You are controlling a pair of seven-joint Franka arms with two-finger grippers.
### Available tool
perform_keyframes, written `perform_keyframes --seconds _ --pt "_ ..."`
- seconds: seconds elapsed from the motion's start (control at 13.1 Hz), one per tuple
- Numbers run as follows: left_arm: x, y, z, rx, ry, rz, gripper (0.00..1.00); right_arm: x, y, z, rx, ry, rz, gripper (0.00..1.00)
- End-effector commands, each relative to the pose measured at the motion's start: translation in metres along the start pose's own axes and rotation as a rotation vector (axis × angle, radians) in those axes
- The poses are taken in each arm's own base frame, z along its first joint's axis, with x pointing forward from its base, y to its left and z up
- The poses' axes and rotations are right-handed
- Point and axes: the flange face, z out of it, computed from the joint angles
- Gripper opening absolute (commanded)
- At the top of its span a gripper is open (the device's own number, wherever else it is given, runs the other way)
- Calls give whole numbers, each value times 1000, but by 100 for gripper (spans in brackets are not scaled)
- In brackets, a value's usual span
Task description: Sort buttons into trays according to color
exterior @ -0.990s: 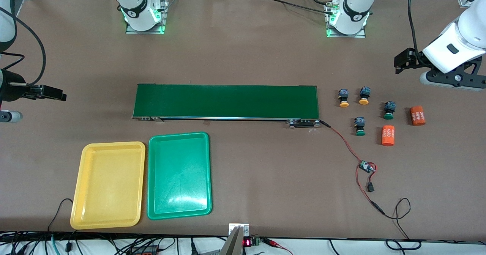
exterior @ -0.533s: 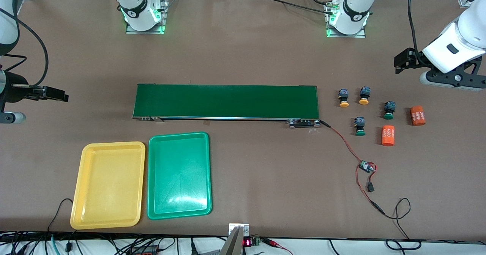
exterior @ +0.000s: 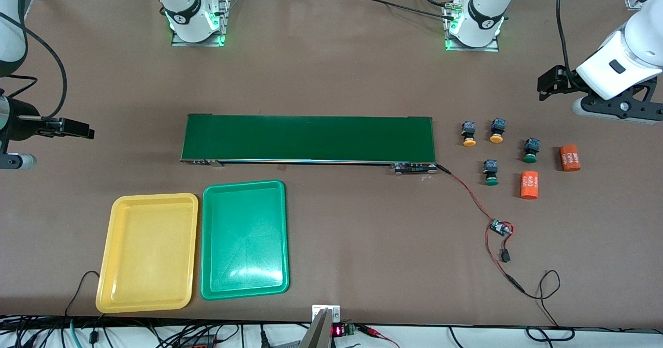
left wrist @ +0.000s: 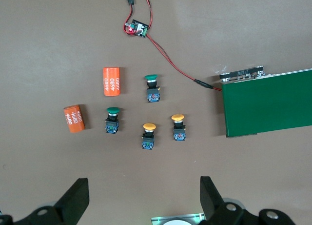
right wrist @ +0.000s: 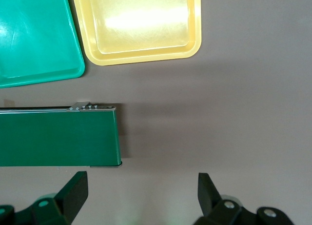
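Four buttons stand on the table off the belt's end toward the left arm's end: two orange-capped (exterior: 469,133) (exterior: 496,130) and two green-capped (exterior: 530,150) (exterior: 491,172). The left wrist view shows the same green (left wrist: 151,87) and orange (left wrist: 148,135) buttons. My left gripper (left wrist: 145,193) hangs open and empty above bare table beside them. The yellow tray (exterior: 147,252) and green tray (exterior: 243,239) lie side by side, nearer the front camera than the belt, both empty. Open and empty too, my right gripper (right wrist: 142,186) hovers over bare table off the belt's other end.
A long dark green belt (exterior: 308,138) crosses the table's middle. Two orange cylinders (exterior: 529,185) (exterior: 569,158) lie beside the green buttons. A red-black wire with a small circuit board (exterior: 500,228) runs from the belt's end toward the front edge.
The right arm's hand has moved slightly down. The left arm, the buttons and the trays have not moved.
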Motion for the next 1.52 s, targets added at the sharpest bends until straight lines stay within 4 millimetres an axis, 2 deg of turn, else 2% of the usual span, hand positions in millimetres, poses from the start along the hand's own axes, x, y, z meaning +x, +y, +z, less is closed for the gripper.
perform_keyframes --seconds 0.0,0.23,0.46,0.84,0.99,1.14,1.45 --pt "-6 2 -4 2 0 -8 100 1 -9 2 15 -6 -7 100" --pt "-7 6 -4 3 -7 -3 100 2 -18 2 12 -4 -22 100" --pt "-7 7 -4 3 -7 -2 100 9 -24 15 43 -18 -27 100" --pt "-8 5 -4 1 -12 -4 100 12 -34 18 51 -16 -39 100" --pt "-9 5 -4 1 -17 -3 100 13 -49 25 43 -14 -34 100" --pt "-8 5 -3 1 -18 -4 100 13 -62 29 29 -13 -4 100" --pt "-10 5 -3 1 -24 8 100 -1 -59 47 26 -25 1 100"
